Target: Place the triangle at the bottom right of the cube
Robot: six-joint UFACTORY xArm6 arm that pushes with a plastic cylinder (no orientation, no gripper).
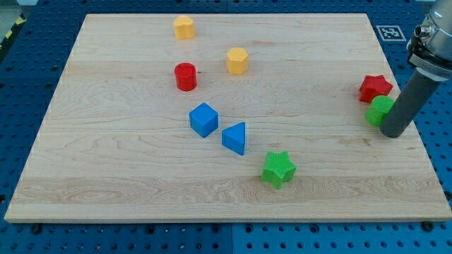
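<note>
The blue triangle [235, 137] lies near the board's middle, just right of and below the blue cube [203, 119], with a small gap between them. My tip [393, 132] is far off at the view's right, touching or nearly touching a green block [379, 110] on its right side. The rod rises up and to the right from there.
A red star [375, 87] sits just above the green block. A green star [278, 168] lies below right of the triangle. A red cylinder [186, 76] and two yellow blocks [237, 61] [184, 27] lie toward the view's top. The wooden board [106, 183] ends close to my tip's right.
</note>
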